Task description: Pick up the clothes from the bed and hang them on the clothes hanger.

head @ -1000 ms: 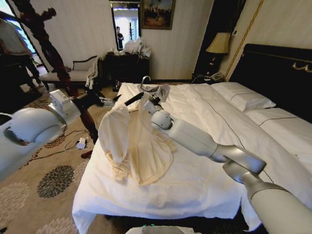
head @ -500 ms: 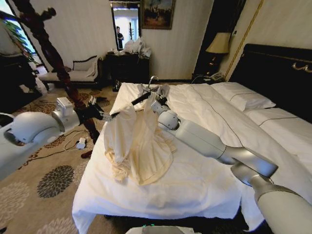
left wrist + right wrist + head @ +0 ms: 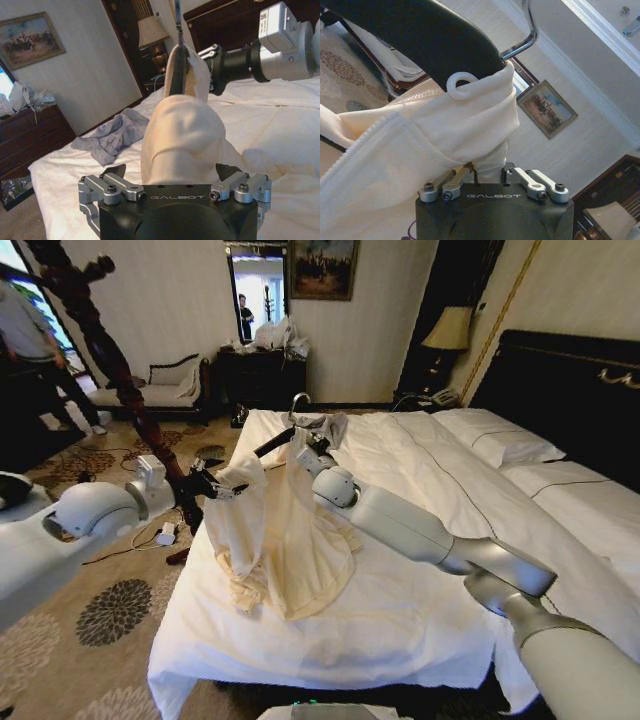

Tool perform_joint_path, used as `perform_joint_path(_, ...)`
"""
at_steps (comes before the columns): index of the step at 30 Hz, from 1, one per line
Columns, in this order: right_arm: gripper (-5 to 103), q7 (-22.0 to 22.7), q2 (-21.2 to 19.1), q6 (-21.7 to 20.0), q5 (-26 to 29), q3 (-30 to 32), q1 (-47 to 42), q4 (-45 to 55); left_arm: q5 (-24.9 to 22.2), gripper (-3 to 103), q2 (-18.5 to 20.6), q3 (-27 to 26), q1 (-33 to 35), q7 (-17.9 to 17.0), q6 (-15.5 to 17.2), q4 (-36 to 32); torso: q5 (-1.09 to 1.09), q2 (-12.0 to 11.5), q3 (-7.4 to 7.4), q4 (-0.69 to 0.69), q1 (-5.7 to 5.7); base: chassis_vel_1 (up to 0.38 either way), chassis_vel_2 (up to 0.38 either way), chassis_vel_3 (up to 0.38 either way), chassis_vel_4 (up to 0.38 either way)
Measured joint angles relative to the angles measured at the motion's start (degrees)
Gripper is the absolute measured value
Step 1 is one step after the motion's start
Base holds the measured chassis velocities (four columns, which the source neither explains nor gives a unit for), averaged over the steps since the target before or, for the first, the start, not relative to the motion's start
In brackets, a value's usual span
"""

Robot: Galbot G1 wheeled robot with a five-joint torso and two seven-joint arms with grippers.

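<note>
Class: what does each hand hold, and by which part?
Left hand: nothing. Right hand: the shirt's collar region, bunched at the hanger.

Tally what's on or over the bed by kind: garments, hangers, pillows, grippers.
Garments: 2, the cream shirt and the grey garment
Hangers: 1, the black hanger
Pillows: 2, the white pillows
Grippers: 2, the left gripper and the right gripper
Total: 7
</note>
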Motion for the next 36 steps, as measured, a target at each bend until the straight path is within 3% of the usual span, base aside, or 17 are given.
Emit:
perform_joint_path(5,22,-0.80,1.22,0.16,-3.56,-1.36,0.61,-0.44,-0.07,100,-0.59,0.32,-0.29,-1.08,0.84,0.30,0.00,0.00,0.00,0.01,0.00,0.000,0.000,0.000,0.000)
perform_joint_path(17,22,-0.97,2.01,0.27,-5.24,-2.58,1.71,-0.49,0.23,101,-2.49,2.19,-1.46,-1.16,1.11,2.35,0.01,0.00,0.00,0.00,0.00,0.000,0.000,0.000,0.000)
perform_joint_path(22,22,-1.23,1.42,0.38,-5.85,-3.13,2.00,0.49,-0.56,92,-3.29,2.51,-2.48,-1.23,0.41,3.69,0.01,0.00,0.00,0.00,0.00,0.000,0.000,0.000,0.000)
perform_joint_path(25,22,-1.54,1.25,0.52,-6.85,-3.54,2.14,0.86,-1.28,76,-3.60,2.77,-3.10,-0.87,0.18,4.39,0.00,0.00,0.00,0.01,0.00,0.000,0.000,0.000,0.000)
perform_joint_path(28,22,-1.76,1.15,0.90,-7.28,-3.68,2.14,0.90,-1.55,70,-3.68,2.78,-3.16,-0.70,-0.02,4.42,0.01,0.00,0.00,0.01,0.00,0.000,0.000,0.000,0.000)
perform_joint_path(33,22,-1.66,1.86,1.01,-7.64,-3.85,2.37,0.53,-1.89,48,-4.11,2.86,-3.26,-0.71,-0.78,4.80,0.00,0.00,0.00,0.01,0.00,0.000,0.000,0.000,0.000)
perform_joint_path(36,22,-1.64,2.08,1.02,-7.66,-3.91,2.40,0.44,-2.38,43,-4.21,2.83,-3.43,-0.65,-1.00,4.94,0.00,0.00,0.00,0.02,0.00,0.000,0.000,0.000,0.000)
